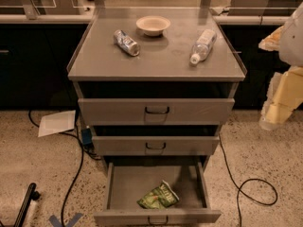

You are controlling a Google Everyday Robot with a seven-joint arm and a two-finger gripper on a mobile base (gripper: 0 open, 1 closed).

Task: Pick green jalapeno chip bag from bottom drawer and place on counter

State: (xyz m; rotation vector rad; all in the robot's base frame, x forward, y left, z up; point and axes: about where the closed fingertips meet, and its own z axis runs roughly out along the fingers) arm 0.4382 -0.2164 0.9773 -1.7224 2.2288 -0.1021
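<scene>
At the bottom centre of the frame you have the bottom drawer [124, 186] pulled well out, and the green jalapeno chip bag [159, 197] lies crumpled on its floor, close to the front panel and slightly right of centre. A black cable [251, 193] loops on the speckled floor to the lower right, and a sheet of paper [57, 123] lies at the left. Above the open drawer, the middle drawer [189, 145] and top drawer [113, 111] each stand slightly out. Your gripper [282, 98] hangs at the right edge, mid-height, beside the cabinet and well apart from the bag; it is fully open. On the counter [156, 63] lie a crushed silver can [126, 42] at left and a plastic bottle [203, 45] at right, with a pale bowl [153, 25] behind them.
</scene>
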